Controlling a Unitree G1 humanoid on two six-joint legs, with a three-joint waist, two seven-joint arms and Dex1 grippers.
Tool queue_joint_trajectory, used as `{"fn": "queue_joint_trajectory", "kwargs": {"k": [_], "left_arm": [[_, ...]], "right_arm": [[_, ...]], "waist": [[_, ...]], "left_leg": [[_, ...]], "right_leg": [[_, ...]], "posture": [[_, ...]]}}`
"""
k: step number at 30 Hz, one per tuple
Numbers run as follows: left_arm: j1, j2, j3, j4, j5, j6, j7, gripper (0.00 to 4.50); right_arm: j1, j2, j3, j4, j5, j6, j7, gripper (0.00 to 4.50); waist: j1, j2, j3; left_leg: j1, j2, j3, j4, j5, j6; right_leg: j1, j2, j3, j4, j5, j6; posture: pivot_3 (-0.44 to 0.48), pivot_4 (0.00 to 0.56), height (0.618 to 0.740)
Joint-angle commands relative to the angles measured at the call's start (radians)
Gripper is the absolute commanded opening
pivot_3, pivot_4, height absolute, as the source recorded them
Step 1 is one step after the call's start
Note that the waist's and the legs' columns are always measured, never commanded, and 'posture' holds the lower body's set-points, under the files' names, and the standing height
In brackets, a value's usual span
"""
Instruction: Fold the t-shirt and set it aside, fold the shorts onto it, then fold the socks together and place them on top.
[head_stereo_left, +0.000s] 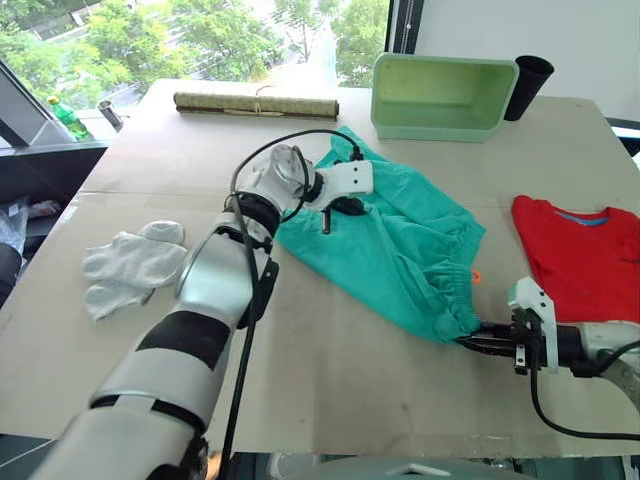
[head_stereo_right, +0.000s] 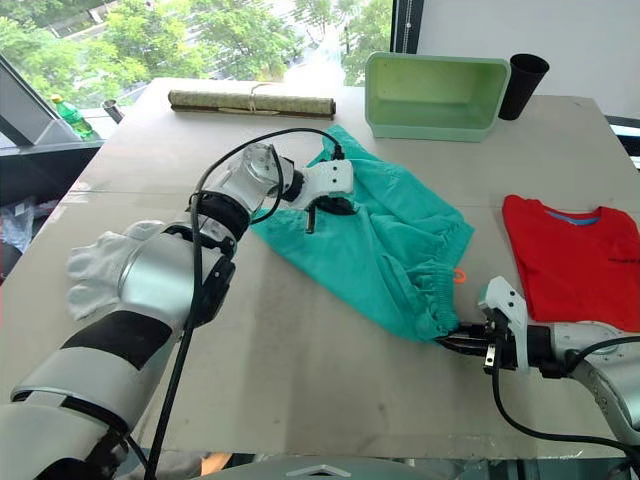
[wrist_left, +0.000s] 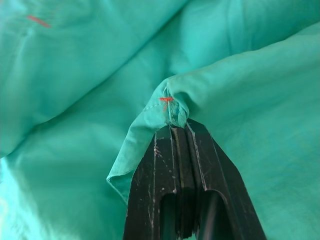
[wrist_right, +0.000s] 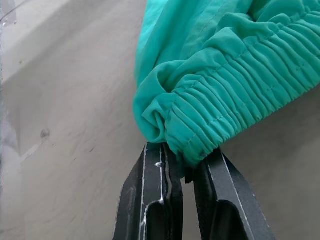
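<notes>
Head view: my left arm reaches forward over the table (head_stereo_left: 350, 380), left gripper (head_stereo_left: 338, 208) pinching the shorts (head_stereo_left: 400, 250); red shirt (head_stereo_left: 585, 260) at right, socks (head_stereo_left: 130, 265) at left.
Left wrist: fingers (wrist_left: 200, 165) clamp a hem fold.
Right wrist: right gripper (wrist_right: 187, 172) pinches the waistband.

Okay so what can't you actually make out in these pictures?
- Bright red thin fabric t-shirt: its far side is cut off by the edge of both eye views.
- Small light grey ankle socks: partly hidden behind the left arm in the right eye view.
- Teal-green soft fabric shorts: orange drawstring shows merely as a speck; its run is folded under.
</notes>
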Motion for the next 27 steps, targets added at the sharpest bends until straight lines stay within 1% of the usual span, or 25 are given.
{"fn": "queue_joint_trajectory", "kwargs": {"k": [1, 4, 7, 12, 15, 17, 20, 23, 25, 27], "left_arm": [[-0.043, 0.033, 0.056, -0.033, -0.057, -0.013, -0.035, 0.03], [-0.043, 0.065, 0.068, -0.039, -0.067, -0.028, -0.058, 0.03], [-0.038, 0.073, 0.071, -0.04, -0.067, -0.03, -0.061, 0.03], [-0.028, 0.064, 0.098, -0.042, -0.093, -0.033, -0.019, 0.03], [-0.041, 0.078, 0.119, -0.048, -0.117, -0.044, -0.03, 0.03], [-0.056, 0.092, 0.141, -0.053, -0.139, -0.05, -0.034, 0.03], [-0.093, 0.121, 0.186, -0.061, -0.178, -0.06, -0.011, 0.03], [-0.152, 0.156, 0.251, -0.068, -0.234, -0.055, 0.011, 0.03], [-0.199, 0.177, 0.293, -0.075, -0.27, -0.051, 0.038, 0.03], [-0.261, 0.21, 0.35, -0.084, -0.323, -0.032, 0.053, 0.03]], "right_arm": [[-0.017, -0.017, -0.066, 0.015, 0.025, 0.005, 0.011, 0.0], [-0.033, -0.026, -0.071, 0.047, 0.013, -0.007, 0.023, 0.0], [-0.057, -0.027, -0.063, 0.072, 0.007, -0.013, 0.032, 0.0], [-0.112, -0.009, -0.028, 0.09, -0.007, -0.016, 0.03, 0.0], [-0.116, -0.007, -0.055, 0.076, 0.005, -0.012, 0.022, 0.0], [-0.14, 0.02, -0.101, 0.071, 0.047, -0.007, -0.002, 0.0], [-0.226, 0.067, -0.19, 0.091, 0.131, 0.018, -0.056, 0.0], [-0.372, 0.106, -0.27, 0.174, 0.176, 0.007, -0.117, 0.0], [-0.492, 0.133, -0.31, 0.255, 0.183, -0.026, -0.166, 0.0], [-0.652, 0.164, -0.352, 0.357, 0.205, -0.055, -0.219, 0.0]], "waist": [[0.0, 0.0, 0.0], [0.001, 0.0, 0.0], [0.001, 0.0, 0.0], [0.001, 0.0, 0.0], [0.001, 0.0, 0.0], [0.0, 0.0, 0.0], [-0.004, 0.0, 0.0], [-0.005, -0.001, 0.001], [-0.005, -0.001, 0.001], [-0.005, 0.0, 0.001]], "left_leg": [[0.0, 0.0, 0.0, 0.0, 0.0, 0.0], [0.0, 0.0, 0.0, 0.0, 0.0, 0.0], [0.0, 0.0, 0.0, 0.0, 0.001, -0.001], [0.0, 0.0, 0.0, 0.001, 0.001, -0.002], [0.0, 0.0, 0.0, 0.001, 0.002, -0.003], [0.0, 0.0, 0.0, 0.001, 0.002, -0.004], [0.0, 0.0, 0.001, 0.001, 0.002, -0.004], [0.0, 0.0, 0.001, 0.001, 0.002, -0.004], [0.0, 0.0, 0.001, 0.001, 0.002, -0.004], [0.0, 0.0, 0.001, 0.001, 0.002, -0.004]], "right_leg": [[0.0, 0.0, 0.0, 0.0, 0.0, 0.0], [0.0, 0.0, 0.0, 0.0, 0.0, 0.0], [0.0, 0.0, 0.0, 0.0, 0.0, 0.0], [0.0, 0.0, 0.0, 0.0, 0.0, 0.0], [0.0, 0.0, 0.0, 0.0, 0.0, 0.0], [0.0, 0.0, 0.0, 0.0, 0.0, 0.0], [0.0, 0.0, 0.0, 0.001, 0.0, 0.0], [0.0, 0.0, 0.0, 0.001, 0.0, 0.0], [0.0, 0.0, 0.0, 0.001, 0.0, 0.0], [-0.001, 0.0, 0.0, 0.001, 0.0, 0.0]], "posture": [[0.0, 0.15, 0.74], [0.0, 0.15, 0.74], [0.0, 0.15, 0.74], [0.0, 0.15, 0.74], [0.0, 0.15, 0.74], [0.0, 0.15, 0.74], [0.0, 0.15, 0.74], [0.0, 0.15, 0.74], [0.0, 0.15, 0.74], [0.0, 0.15, 0.74]]}}
